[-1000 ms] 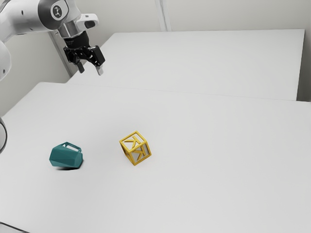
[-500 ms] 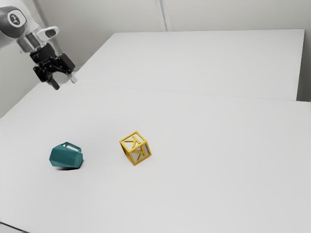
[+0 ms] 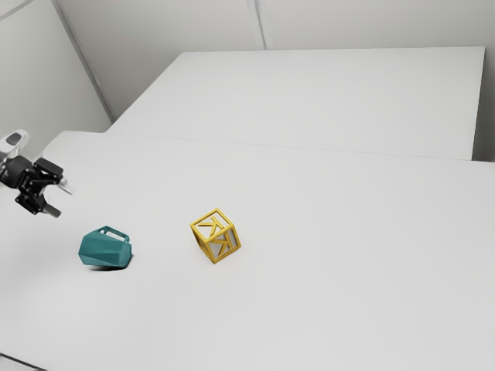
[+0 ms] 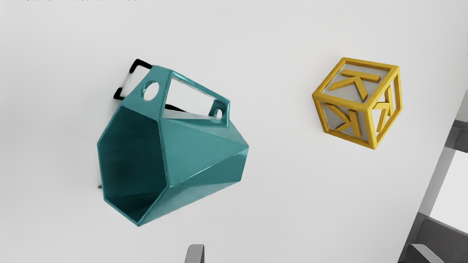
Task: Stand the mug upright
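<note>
Mug [image 3: 106, 252] on its side on the table [image 3: 332, 301], handle [image 4: 201, 87] raised. Jaws open and empty, up off the table at about half past ten from the mug in the exterior view; letter cube [image 3: 219, 239] near three o'clock from it.

Best practice, my judgement: straddle the body near its wide mouth [image 4: 133, 164], handle outside the grip, and close squarely; the taper could make a grip slide toward the narrower base [image 4: 239, 164]. Lift a little, roll the mouth to face up, settle the base flat, then release.

By view: wrist view looks into the dark hollow and shows the handle pierced at its ends; mouth faces away from the cube. Exterior view gives the gap between jaws and mug.
</note>
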Action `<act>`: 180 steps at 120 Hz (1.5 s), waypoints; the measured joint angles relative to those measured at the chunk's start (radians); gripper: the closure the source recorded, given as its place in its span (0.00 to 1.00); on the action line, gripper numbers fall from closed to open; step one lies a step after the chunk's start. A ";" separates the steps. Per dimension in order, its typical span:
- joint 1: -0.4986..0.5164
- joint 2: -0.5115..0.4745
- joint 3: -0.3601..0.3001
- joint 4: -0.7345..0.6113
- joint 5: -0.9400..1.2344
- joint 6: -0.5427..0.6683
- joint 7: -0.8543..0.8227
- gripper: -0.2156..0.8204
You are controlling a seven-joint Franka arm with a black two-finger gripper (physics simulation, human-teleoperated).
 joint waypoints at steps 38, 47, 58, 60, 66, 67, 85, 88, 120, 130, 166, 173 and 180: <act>0.038 0.108 0.000 -0.079 -0.095 0.045 0.203 0.21; 0.039 0.124 0.000 -0.099 -0.122 0.056 0.245 0.21; 0.039 0.143 0.000 -0.116 -0.149 0.069 0.292 0.21; 0.039 0.145 -0.001 -0.119 -0.152 0.071 0.300 0.21; 0.039 0.149 -0.002 -0.131 -0.159 0.075 0.322 0.21; 0.039 0.149 -0.002 -0.133 -0.159 0.076 0.326 0.21; 0.039 0.147 -0.007 -0.158 -0.170 0.066 0.382 0.21; 0.039 0.147 -0.007 -0.159 -0.170 0.061 0.390 0.21; 0.039 0.148 -0.014 -0.171 -0.174 0.024 0.457 0.63; 0.039 0.148 -0.023 -0.173 -0.176 0.020 0.471 0.76; 0.037 0.121 -0.038 -0.173 -0.180 0.015 0.496 0.92; 0.036 0.097 -0.040 -0.174 -0.179 0.013 0.498 0.93; 0.033 0.069 -0.046 -0.176 -0.176 0.012 0.497 0.93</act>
